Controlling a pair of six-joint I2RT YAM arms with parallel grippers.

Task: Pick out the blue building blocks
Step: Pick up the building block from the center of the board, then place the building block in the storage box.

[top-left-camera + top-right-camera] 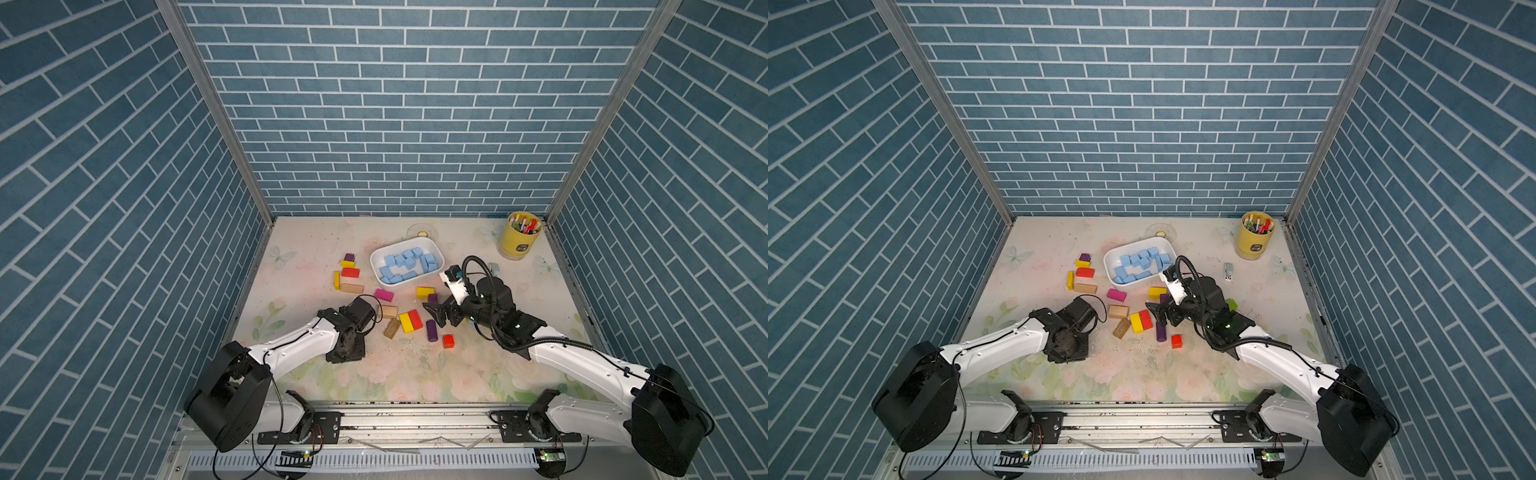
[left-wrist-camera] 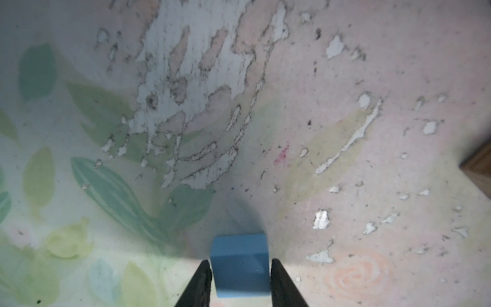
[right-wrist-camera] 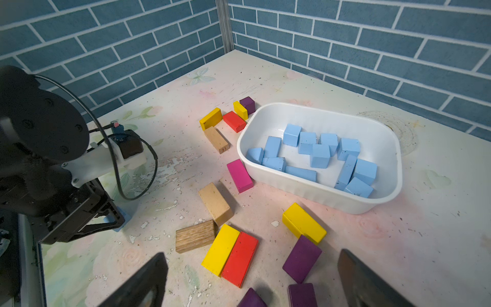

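A blue building block (image 2: 239, 247), a small cube, rests on the table between the two black fingers of my left gripper (image 2: 240, 263). Both fingers press against its sides. In the right wrist view its corner (image 3: 122, 215) peeks out under the left gripper (image 3: 113, 222). The left gripper (image 1: 347, 354) points straight down in both top views and hides the cube. Several more blue blocks (image 1: 405, 264) lie in the white tub (image 1: 434, 251), also seen in the right wrist view as blue blocks (image 3: 318, 155) in the tub (image 3: 318, 198). My right gripper (image 3: 252, 268) hangs open and empty above purple blocks, beside the tub (image 1: 1113, 254).
Yellow, red, purple, pink and plain wooden blocks (image 1: 409, 321) lie scattered between the arms and left of the tub. A yellow cup of pens (image 1: 521, 243) stands at the back right corner. A small metal object (image 1: 1228, 271) lies right of the tub. Blue brick walls close in three sides.
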